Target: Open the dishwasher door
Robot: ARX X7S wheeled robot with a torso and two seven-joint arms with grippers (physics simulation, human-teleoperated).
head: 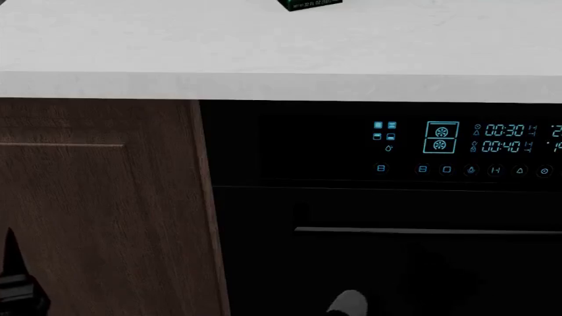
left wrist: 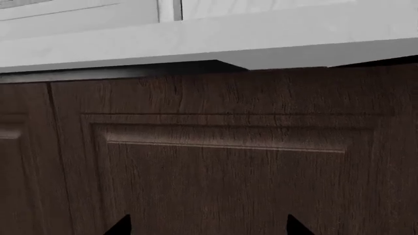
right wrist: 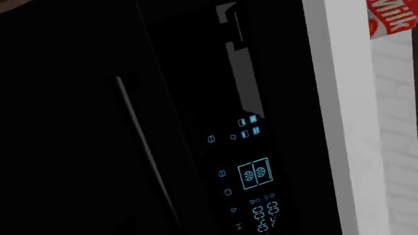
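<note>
The dishwasher door [head: 395, 263] is a glossy black panel under a cyan-lit display [head: 439, 146], and it is closed. Its slim bar handle [head: 430, 231] runs across the door's top. In the right wrist view the handle [right wrist: 147, 152] and the display [right wrist: 253, 174] show close up and turned on end. My right gripper's jaws do not show against the black. A white part of the right arm [head: 348, 304] sits low in front of the door, below the handle. My left gripper [left wrist: 209, 230] is open, its two fingertips [left wrist: 121, 226] wide apart, facing the brown cabinet door [left wrist: 228, 166].
A white countertop [head: 263, 59] overhangs the fronts. A brown wood-grain cabinet door [head: 97, 210] stands left of the dishwasher, with my left gripper [head: 16, 283] before it. A dark green box [head: 309, 4] sits on the counter. A milk carton [right wrist: 392, 17] shows beyond the counter edge.
</note>
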